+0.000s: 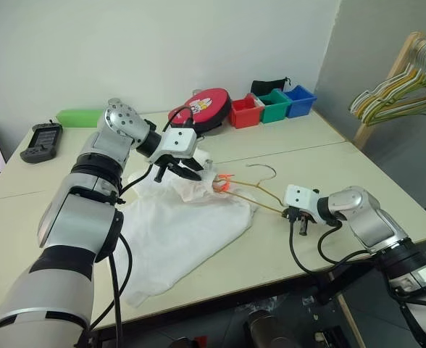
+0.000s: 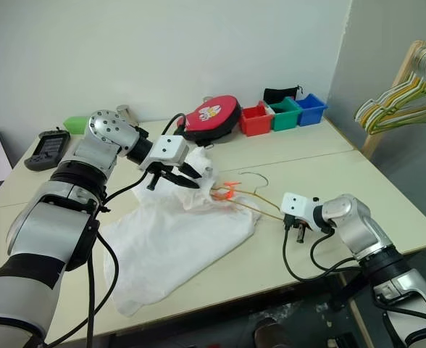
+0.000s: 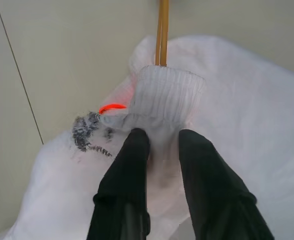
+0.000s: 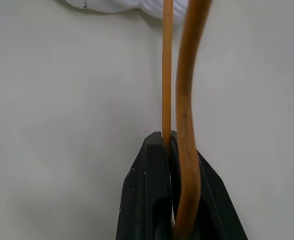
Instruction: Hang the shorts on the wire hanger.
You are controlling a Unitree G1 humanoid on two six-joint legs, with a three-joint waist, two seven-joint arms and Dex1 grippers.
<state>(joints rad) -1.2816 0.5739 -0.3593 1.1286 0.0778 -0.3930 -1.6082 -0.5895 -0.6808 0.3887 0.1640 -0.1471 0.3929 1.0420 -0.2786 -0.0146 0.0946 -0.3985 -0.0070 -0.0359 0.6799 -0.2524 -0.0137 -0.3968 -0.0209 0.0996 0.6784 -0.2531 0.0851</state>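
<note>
The white shorts (image 1: 177,232) lie spread on the table, with their ribbed waistband (image 3: 167,95) bunched and lifted at the far end. My left gripper (image 1: 191,174) is closing on that waistband, and fabric shows between its black fingers (image 3: 129,160). The thin yellowish wire hanger (image 1: 260,190) lies with one end inside the waistband and its silvery hook (image 1: 265,168) pointing away from me. My right gripper (image 1: 287,212) is shut on the hanger's other corner, the wire (image 4: 167,75) running out from between its fingertips. A small orange piece (image 1: 222,183) shows at the waistband beside the hanger.
Red (image 1: 245,112), green (image 1: 274,105) and blue (image 1: 298,100) bins stand at the back right, beside a round red case (image 1: 202,109). A black handheld device (image 1: 42,142) and a green object (image 1: 80,117) lie at the back left. A wooden rack with several hangers (image 1: 405,90) stands off the table's right edge.
</note>
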